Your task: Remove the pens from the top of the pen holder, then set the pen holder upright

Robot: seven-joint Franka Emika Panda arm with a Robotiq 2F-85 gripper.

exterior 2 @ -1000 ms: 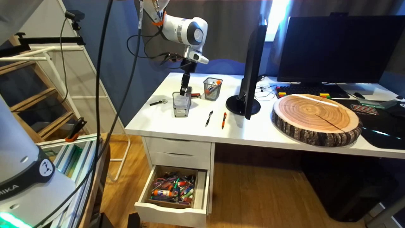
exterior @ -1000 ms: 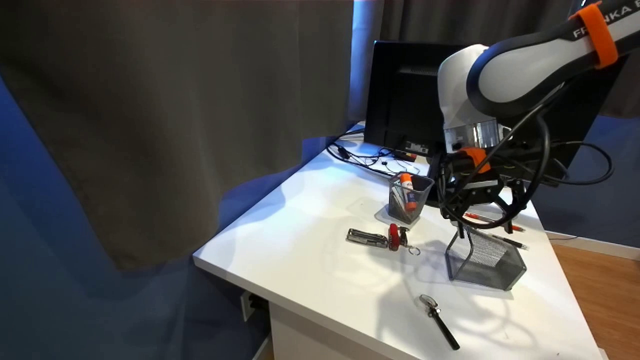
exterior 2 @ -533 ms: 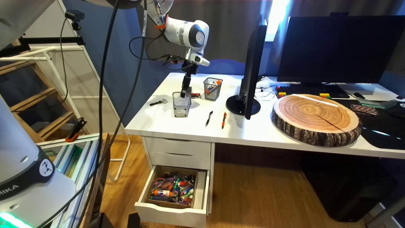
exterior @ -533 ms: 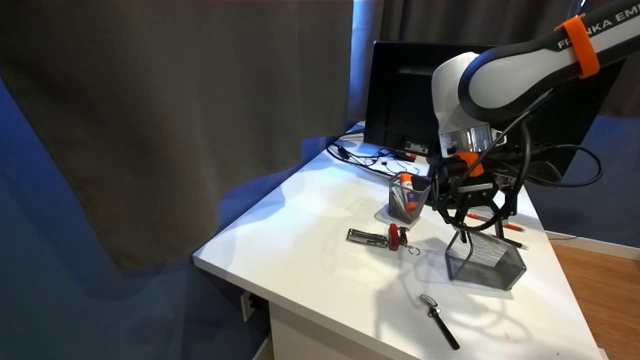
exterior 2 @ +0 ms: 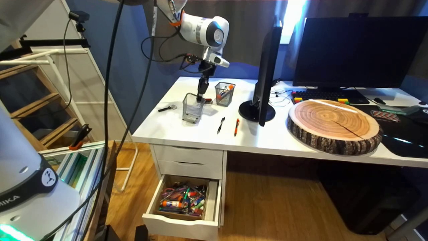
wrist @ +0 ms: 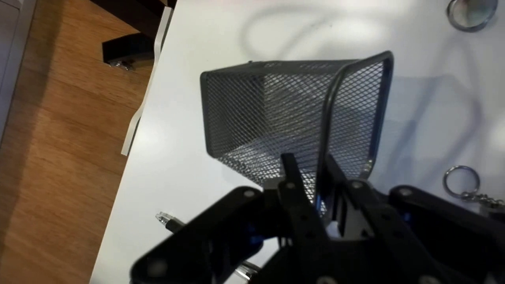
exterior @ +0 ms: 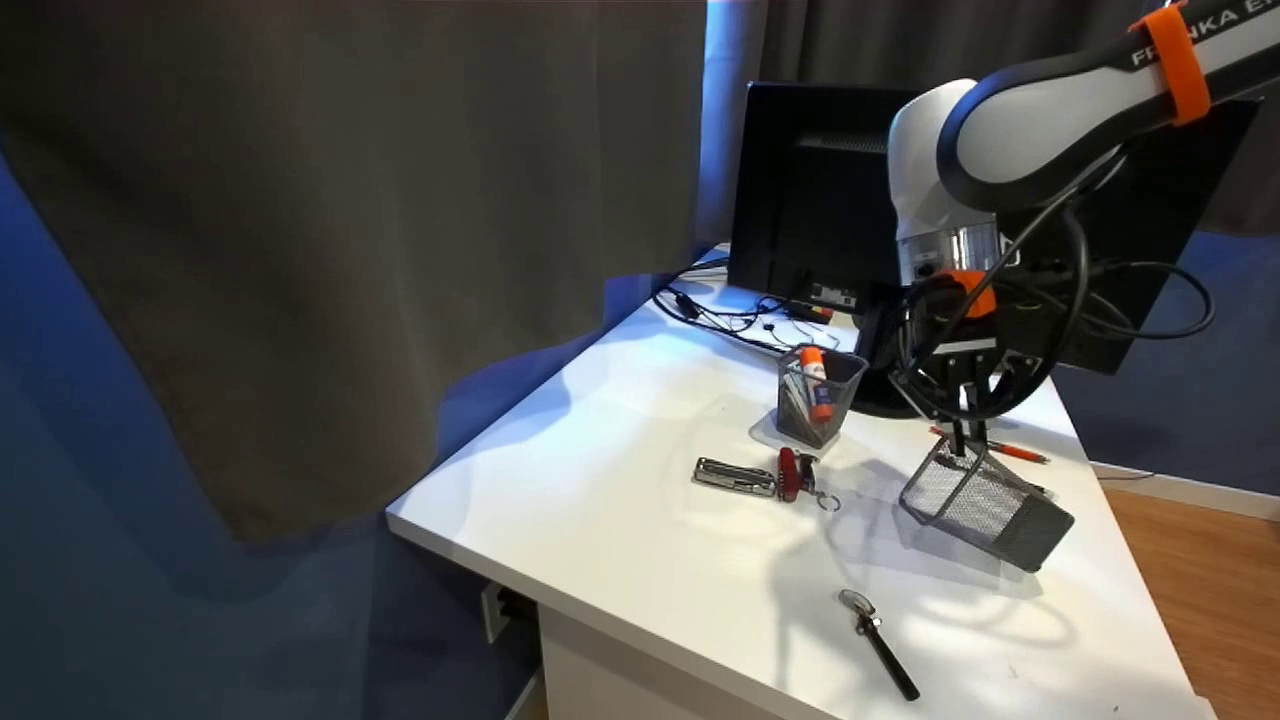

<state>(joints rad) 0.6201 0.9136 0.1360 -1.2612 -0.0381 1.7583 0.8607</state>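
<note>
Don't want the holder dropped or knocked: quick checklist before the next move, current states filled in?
1. Claw shut on the holder at its rim: ok.
2. Black pen and orange pen off the holder: ok, both lie on the desk.
3. The holder upright: not ok, it is tilted.
4. The holder fully off the desk: cannot tell.
5. Cup with the glue stick apart from the holder: ok, gap shows in both exterior views.
6. Grip firm enough not to slip: cannot tell.
</note>
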